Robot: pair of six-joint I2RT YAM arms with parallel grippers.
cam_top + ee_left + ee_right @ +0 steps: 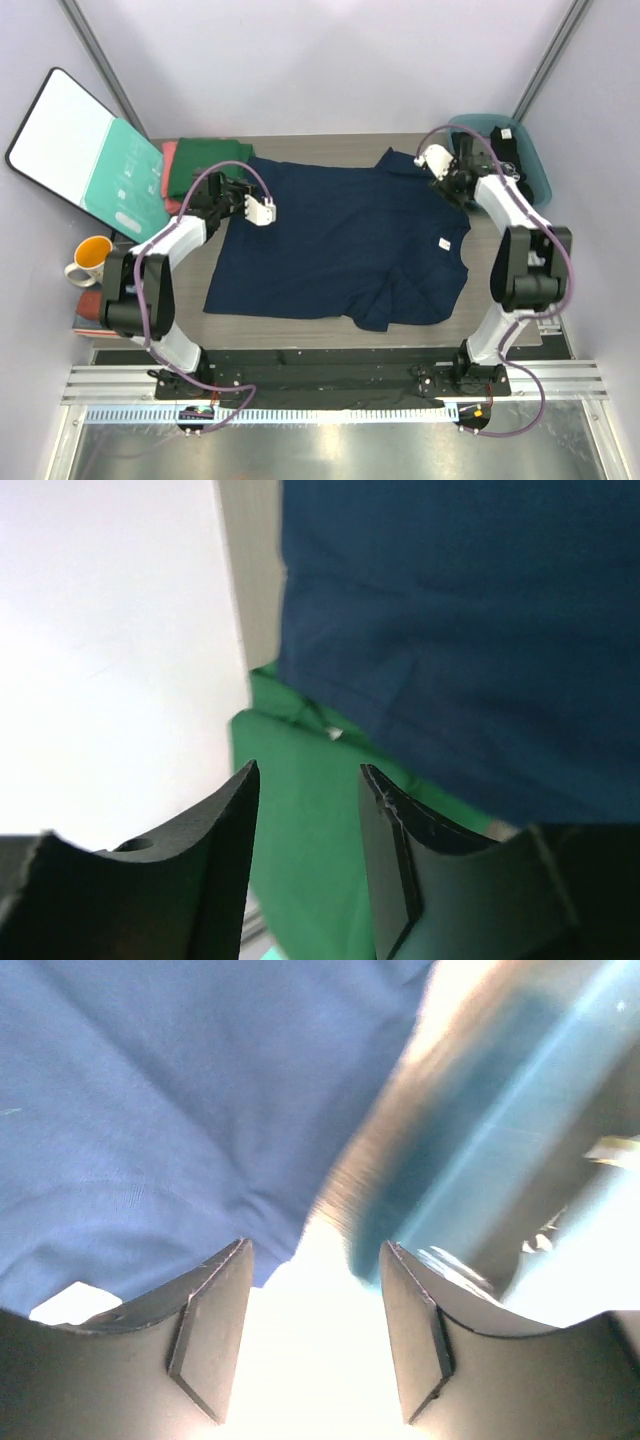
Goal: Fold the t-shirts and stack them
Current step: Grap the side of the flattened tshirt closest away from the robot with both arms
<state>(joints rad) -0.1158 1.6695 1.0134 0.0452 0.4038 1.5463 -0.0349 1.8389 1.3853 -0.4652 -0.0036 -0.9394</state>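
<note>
From above, the navy shirt (340, 240) lies spread across the middle of the counter (320, 148), front down or up I cannot tell. Its far edge is fairly straight. Its near right corner is doubled over and creased, so it is not yet a neat rectangle. The left tool (264, 211) hangs over the shirt's far left part and the right tool (437, 160) over its far right corner, both on the move with open jaws. A folded green shirt (212, 154) sits at the far left on a pink shirt (170, 158), likely the start of the stack.

The left wrist view shows the left tool's jaws partly apart with nothing between them. Below are the navy hem, smooth with a faint seam, and the green shirt beside it.

The right wrist view shows the right tool's jaws also parted and empty. The navy cloth below is softly wrinkled, with a blurred teal thing (480, 1110) off to one side.
</note>
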